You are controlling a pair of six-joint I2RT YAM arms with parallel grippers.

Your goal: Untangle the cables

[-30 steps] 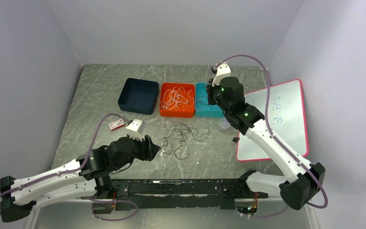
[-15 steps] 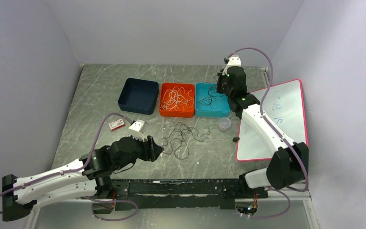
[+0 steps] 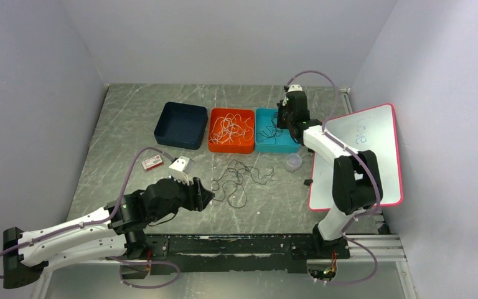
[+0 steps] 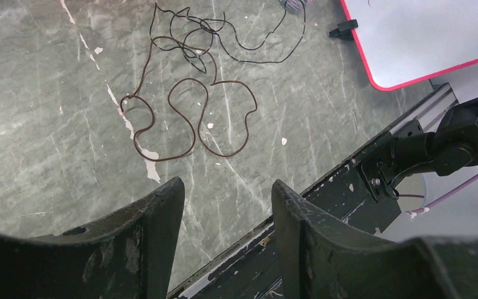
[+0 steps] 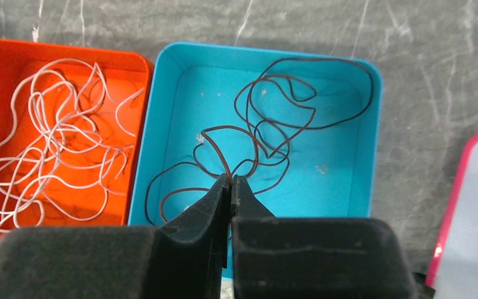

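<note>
A tangle of dark cables [image 3: 236, 180] lies on the table middle; it also shows in the left wrist view [image 4: 190, 106] as brown and black loops. My left gripper [image 4: 227, 193] is open and empty, just left of the tangle [image 3: 205, 194]. White cables [image 5: 56, 149] fill the orange bin [image 3: 215, 147]. My right gripper [image 5: 231, 180] is shut on a brown cable [image 5: 274, 131] whose loops lie in the turquoise bin [image 5: 361, 162], over the bin in the top view [image 3: 284, 117].
A dark blue bin [image 3: 180, 124] stands left of the orange one. A red-framed whiteboard [image 3: 364, 156] lies at the right, with a small clear cup [image 3: 293, 162] and a black clip [image 3: 307, 182] beside it. A small red-and-white card [image 3: 152, 163] lies at the left.
My right arm has come down lower over the turquoise bin. The left arm has barely moved.
</note>
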